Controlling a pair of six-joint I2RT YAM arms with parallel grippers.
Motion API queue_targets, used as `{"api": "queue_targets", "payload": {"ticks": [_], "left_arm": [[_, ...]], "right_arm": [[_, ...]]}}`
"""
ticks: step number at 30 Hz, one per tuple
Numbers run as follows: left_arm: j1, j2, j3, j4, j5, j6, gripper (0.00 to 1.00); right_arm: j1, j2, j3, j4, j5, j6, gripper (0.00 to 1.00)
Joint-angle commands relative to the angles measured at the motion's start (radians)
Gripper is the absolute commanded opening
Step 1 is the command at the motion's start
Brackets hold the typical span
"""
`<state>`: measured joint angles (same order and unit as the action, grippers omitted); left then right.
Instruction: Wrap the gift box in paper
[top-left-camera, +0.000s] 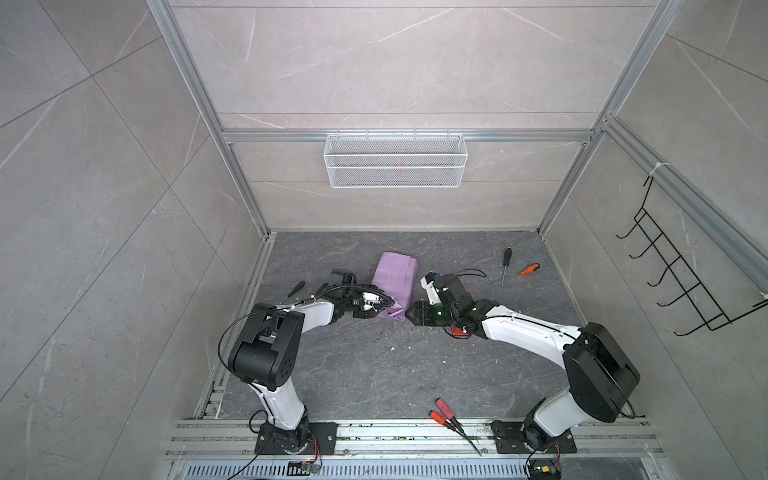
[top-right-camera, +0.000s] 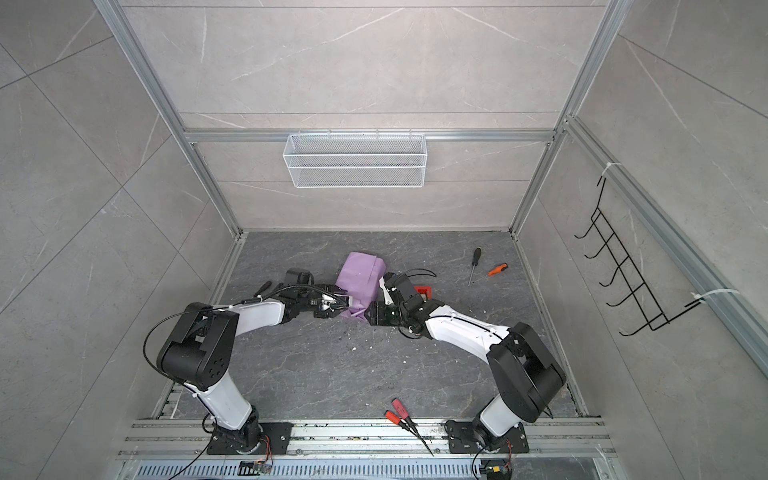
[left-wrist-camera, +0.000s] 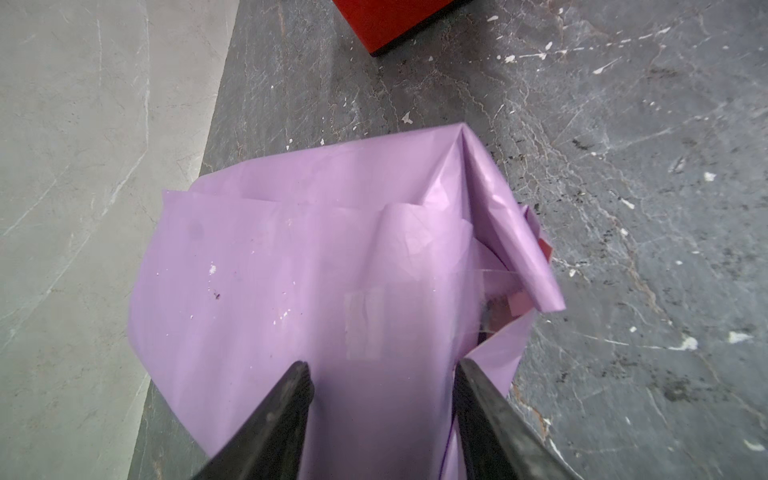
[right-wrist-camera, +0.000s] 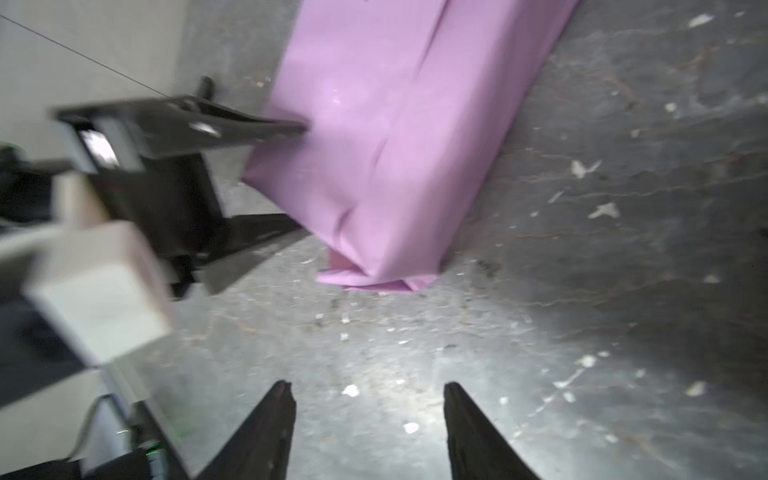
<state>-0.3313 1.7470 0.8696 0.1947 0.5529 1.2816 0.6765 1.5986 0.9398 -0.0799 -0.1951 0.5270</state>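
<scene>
Lilac paper (top-left-camera: 395, 278) sits clamped in left hand (left-wrist-camera: 382, 365); right hand (right-wrist-camera: 368, 385), open and empty, nearby.

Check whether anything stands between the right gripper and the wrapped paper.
Nothing visible does. The right gripper, jaws open, faces the paper across bare floor with only small scraps lying on it.

Both arms reach forward and bend inward, with the wrists low and near each other. The left gripper (left-wrist-camera: 382, 365) clamps the paper (left-wrist-camera: 291, 270) between its jaws (one finger on either side). The right gripper (right-wrist-camera: 366, 385) has its jaws spread and holds nothing.
</scene>
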Motion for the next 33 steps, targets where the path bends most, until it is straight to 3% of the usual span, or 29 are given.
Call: {"api": "queue_targets", "payload": {"ticks": [1, 18, 33], "left_arm": [[0.009, 0.058, -0.023, -0.163, -0.099, -0.035, 0.58], [0.009, 0.060, -0.017, -0.173, -0.103, -0.035, 0.58], [0.007, 0.063, -0.014, -0.177, -0.092, -0.039, 0.58]], "right_arm": [[0.006, 0.049, -0.037, 0.091, 0.096, -0.197, 0.69], [0.043, 0.256, -0.111, 0.425, 0.052, -0.215, 0.79], [0.040, 0.357, -0.049, 0.542, 0.093, -0.127, 0.75]]}}
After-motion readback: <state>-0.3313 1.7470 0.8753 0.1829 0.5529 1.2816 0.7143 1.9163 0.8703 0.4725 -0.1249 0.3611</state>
